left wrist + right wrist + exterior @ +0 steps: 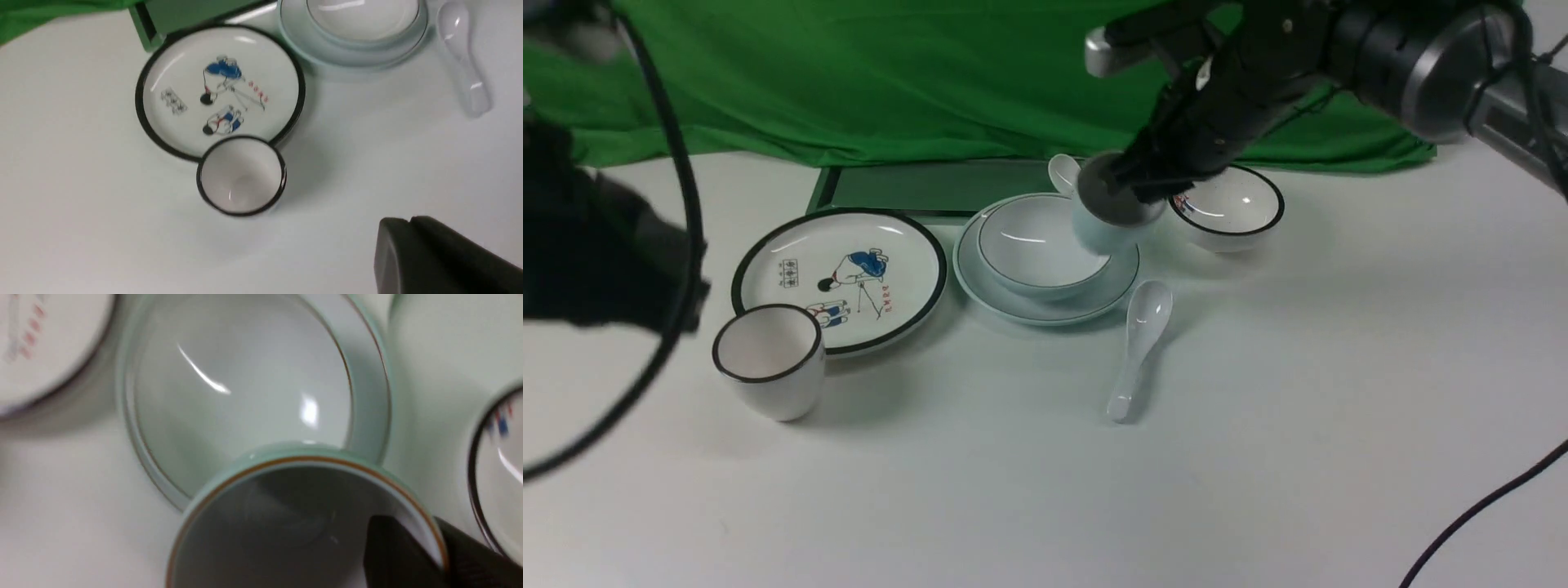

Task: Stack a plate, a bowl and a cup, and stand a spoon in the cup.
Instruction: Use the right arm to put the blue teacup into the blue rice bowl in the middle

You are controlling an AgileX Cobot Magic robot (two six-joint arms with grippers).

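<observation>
A white table [1298,425] stands in front of a crumpled green cloth backdrop [890,73]. Near the middle of the table sits a plain pale blue-green round plate [1045,309] with a thin dark rim line. A matching pale blue-green bowl [1033,245], narrower than the plate, rests on it.

The robot's black right arm [1380,41] reaches in from the upper right. Its right hand [1131,196] is clamped on the wall of a small handleless pale blue cup [1098,233]. In the right wrist view, one dark finger [392,555] lies inside the cup's rim and the other outside it. The cup is tilted and held over the right edge of the bowl; whether it touches the bowl cannot be told.

A glossy white ceramic soup spoon [1139,343] lies on the table just in front and to the right of the plate. Its deep oval end is nearest the plate and its handle points toward the camera. The rounded end of a second white spoon [1063,173] shows behind the stack.

To the right of the stack stands a smaller white bowl with a black rim [1233,211]. To the left lies a white black-rimmed plate with cartoon figures [841,269], and a white cup with a thick black rim [768,363] stands at its near edge. A flat green tray [931,186] lies behind them.

The left hand [408,230] hovers over bare table near the white cup, its fingers together and holding nothing.
</observation>
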